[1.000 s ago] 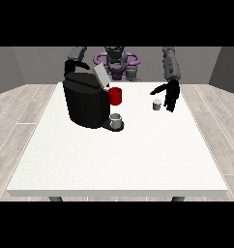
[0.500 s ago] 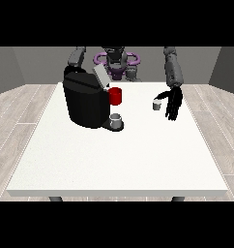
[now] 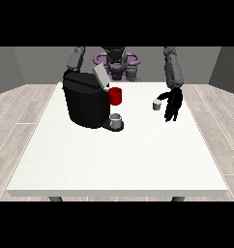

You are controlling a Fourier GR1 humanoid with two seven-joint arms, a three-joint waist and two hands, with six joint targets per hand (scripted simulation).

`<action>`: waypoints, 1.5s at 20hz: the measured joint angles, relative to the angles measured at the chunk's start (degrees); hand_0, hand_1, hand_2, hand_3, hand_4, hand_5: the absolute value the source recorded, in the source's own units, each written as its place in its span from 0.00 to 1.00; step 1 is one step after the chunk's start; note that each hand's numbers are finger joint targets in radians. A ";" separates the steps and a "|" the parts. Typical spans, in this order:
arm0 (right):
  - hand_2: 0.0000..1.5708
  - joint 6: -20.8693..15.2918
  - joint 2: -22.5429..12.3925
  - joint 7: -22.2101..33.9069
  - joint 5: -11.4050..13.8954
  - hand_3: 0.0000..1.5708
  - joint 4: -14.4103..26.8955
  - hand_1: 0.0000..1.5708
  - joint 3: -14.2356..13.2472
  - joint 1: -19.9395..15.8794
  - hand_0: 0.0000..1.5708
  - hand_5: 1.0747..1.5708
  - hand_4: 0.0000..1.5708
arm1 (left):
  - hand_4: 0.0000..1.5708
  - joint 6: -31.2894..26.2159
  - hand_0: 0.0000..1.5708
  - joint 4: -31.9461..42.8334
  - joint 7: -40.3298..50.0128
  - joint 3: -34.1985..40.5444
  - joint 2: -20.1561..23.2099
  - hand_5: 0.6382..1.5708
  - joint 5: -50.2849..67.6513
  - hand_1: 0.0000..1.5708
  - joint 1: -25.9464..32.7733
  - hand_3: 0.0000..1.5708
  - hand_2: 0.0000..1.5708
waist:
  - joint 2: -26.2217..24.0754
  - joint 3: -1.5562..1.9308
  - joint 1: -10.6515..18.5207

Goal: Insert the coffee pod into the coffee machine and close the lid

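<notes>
A small pale coffee pod (image 3: 156,104) stands on the white table (image 3: 119,160), right of the middle. The hand at the view's right (image 3: 171,103) hangs just right of the pod, open, its fingers pointing down and its thumb reaching towards the pod; I cannot tell whether it touches. The black coffee machine (image 3: 85,102) stands at the left with its grey lid (image 3: 100,76) tilted up, a red part (image 3: 116,96) at its front and a grey cup (image 3: 116,119) below that. The other arm (image 3: 76,58) runs down behind the machine, and its hand is hidden.
The robot's torso (image 3: 116,62) stands behind the table's far edge. Bare white tabletop stretches from the machine and pod to the near edge. Wooden floor surrounds the table.
The hand at the view's right has come down and towards the camera, from above the pod to beside it. The pod and the machine have stayed in place.
</notes>
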 measured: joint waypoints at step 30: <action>0.00 -0.24 -0.39 -2.92 -1.74 0.00 11.92 0.00 -3.58 -1.03 0.00 1.00 0.27 | 0.45 7.56 0.94 4.38 -3.70 -3.81 -6.44 1.00 -10.49 0.94 -2.52 0.88 0.93 | -6.40 -0.42 1.19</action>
